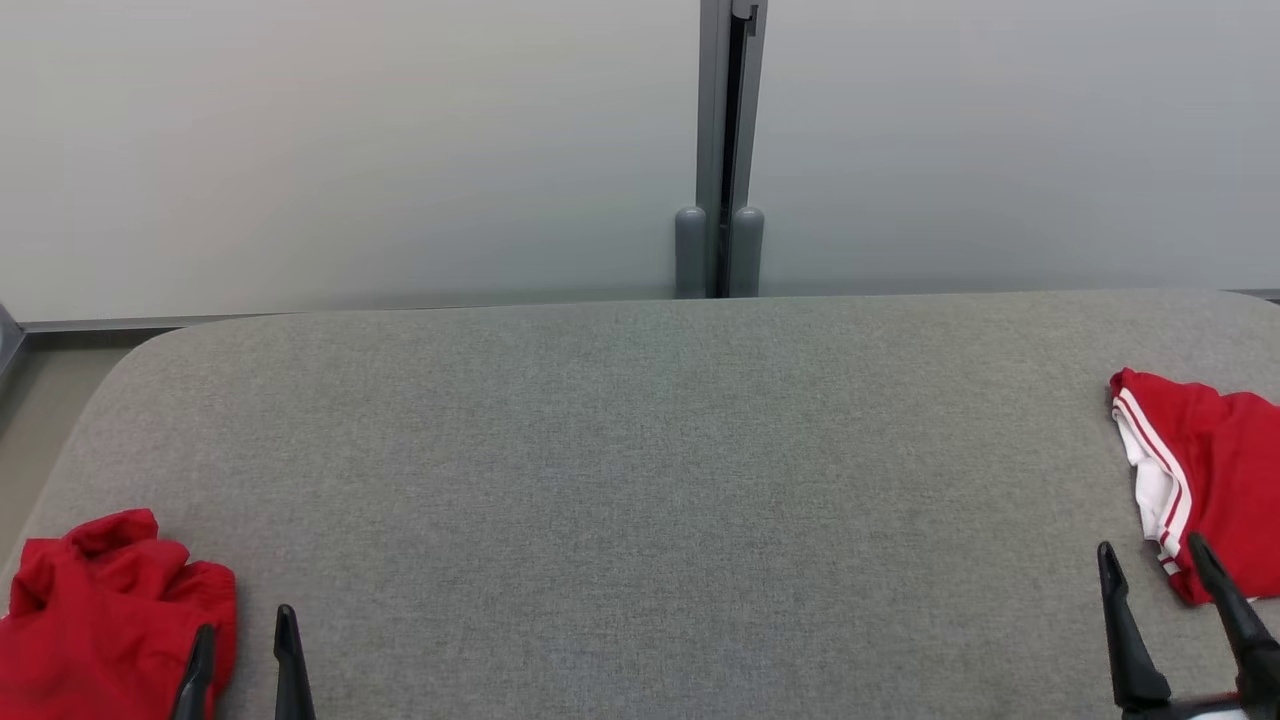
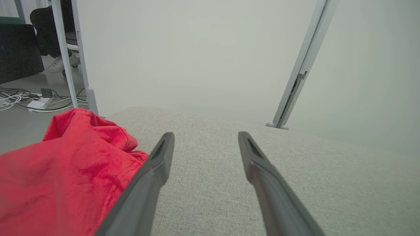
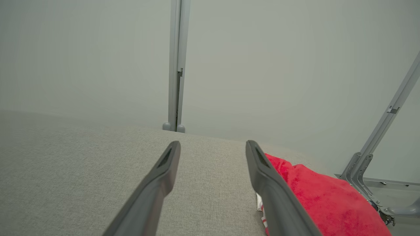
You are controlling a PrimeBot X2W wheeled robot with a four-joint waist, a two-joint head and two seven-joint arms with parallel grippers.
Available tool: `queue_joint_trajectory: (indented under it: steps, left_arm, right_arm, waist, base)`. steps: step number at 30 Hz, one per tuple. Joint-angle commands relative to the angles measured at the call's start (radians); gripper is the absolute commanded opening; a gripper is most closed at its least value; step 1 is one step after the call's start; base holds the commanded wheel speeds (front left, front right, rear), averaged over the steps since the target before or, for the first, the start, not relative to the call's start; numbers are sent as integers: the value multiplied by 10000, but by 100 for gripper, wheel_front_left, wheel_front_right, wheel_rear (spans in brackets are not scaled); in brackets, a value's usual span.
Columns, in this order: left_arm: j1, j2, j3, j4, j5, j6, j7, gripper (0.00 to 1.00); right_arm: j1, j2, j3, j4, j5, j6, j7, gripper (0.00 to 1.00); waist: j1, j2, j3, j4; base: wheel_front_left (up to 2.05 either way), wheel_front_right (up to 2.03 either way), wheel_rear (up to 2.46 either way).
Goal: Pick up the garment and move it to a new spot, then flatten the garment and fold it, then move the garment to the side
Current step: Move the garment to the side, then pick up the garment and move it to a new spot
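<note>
My right claw point(image 1: 1149, 545) gaped empty beside the folded red garment point(image 1: 1215, 450) at the right edge of the worktop point(image 1: 640, 450), apparently done, while my left claw point(image 1: 246, 620) gaped empty by the near-left crumpled red garment point(image 1: 100, 610), not yet folded.

Left claw point(image 2: 205, 133), long dark tapered fingers point(image 2: 153, 171)

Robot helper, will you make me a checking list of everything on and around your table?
surface: grey fabric-covered table, bare in the middle.
job's things: crumpled red garment at near left; red garment with white stripes at the right edge.
clutter: nothing seen.
grippers: left gripper open, empty; right gripper open, empty.
cables: white cables on the floor past the table's left side.
surroundings: pale wall panels, grey metal post, a person's shoe on the floor.
</note>
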Motion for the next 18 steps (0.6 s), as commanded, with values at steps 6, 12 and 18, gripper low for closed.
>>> queue_joint_trajectory:
  steps: [6,12,18]
  left_arm:
    - [194,35,-234,26,-41,-115,4,100]
    - [127,36,-376,30,5,-181,4,100]
    - [0,39,-451,77,67,-201,4,100]
  right_arm:
    - [885,452,-207,179,84,-6,-48,100]
    - [744,475,-50,388,390,-6,-48,100]
    - [771,477,-118,302,360,-6,-48,100]
  waist:
    - [0,-1,-190,176]
    - [0,-1,-132,127]
    - [0,-1,-117,325]
  base:
    - [0,0,0]
    - [0,0,0]
    - [0,0,0]
